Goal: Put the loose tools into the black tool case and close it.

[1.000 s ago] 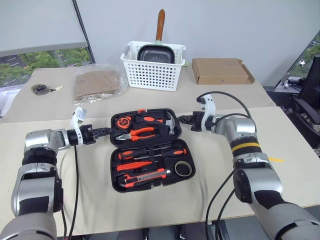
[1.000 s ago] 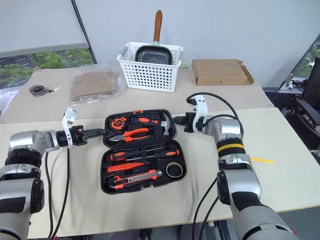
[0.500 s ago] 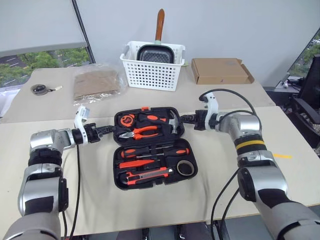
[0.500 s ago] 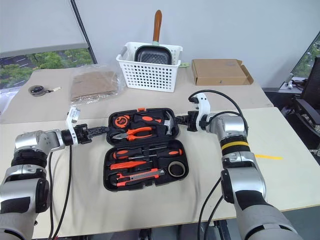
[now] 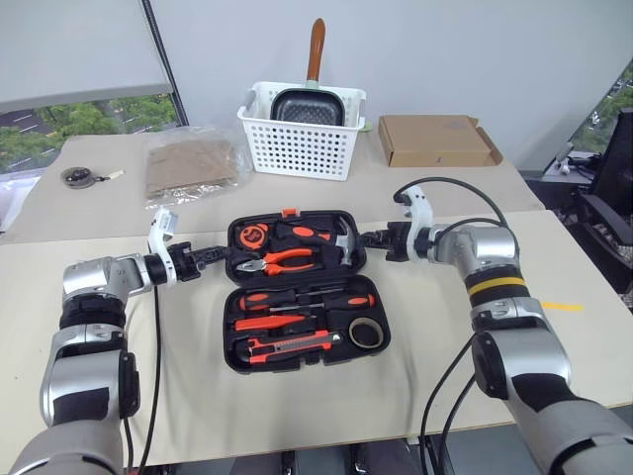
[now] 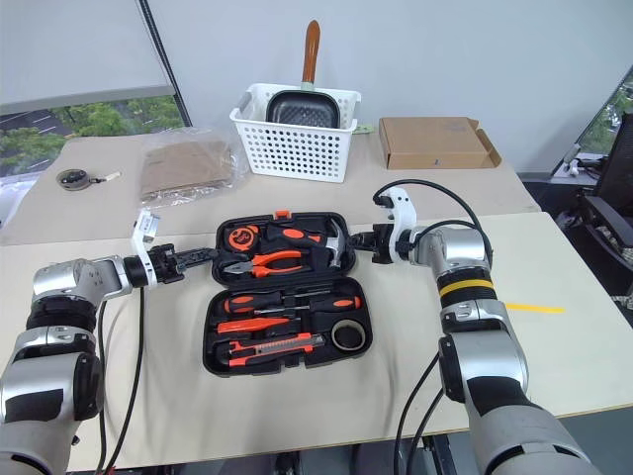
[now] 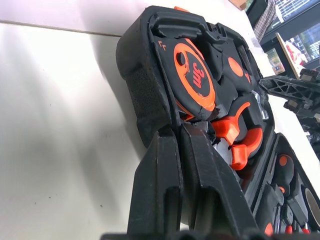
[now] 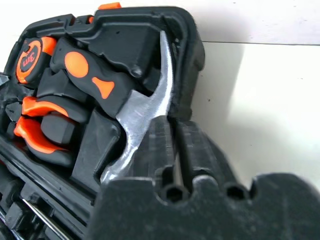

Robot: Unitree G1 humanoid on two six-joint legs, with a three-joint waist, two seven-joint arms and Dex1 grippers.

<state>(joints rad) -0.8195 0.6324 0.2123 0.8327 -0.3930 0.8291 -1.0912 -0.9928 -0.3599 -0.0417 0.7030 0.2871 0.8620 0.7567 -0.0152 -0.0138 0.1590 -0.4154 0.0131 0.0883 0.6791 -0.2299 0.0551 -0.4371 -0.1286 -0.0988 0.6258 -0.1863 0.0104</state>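
Tape measure (image 7: 192,75) reads "3m". Black moulded plastic tool case (image 5: 306,289) lies open mid-table, rounded rectangle; two long orange-black screwdrivers (image 5: 307,297), knife (image 5: 289,345), tape roll (image 5: 365,333) sit in near half. Left gripper (image 5: 219,254) clenched on far half's left rim; right gripper (image 5: 362,238) clenched on right rim beside hammer (image 8: 142,107). White slotted basket (image 5: 302,139) behind

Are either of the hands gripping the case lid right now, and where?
Yes, both are. Both hands are shut: the left hand grips the tool case lid's left edge, the right hand its right edge.
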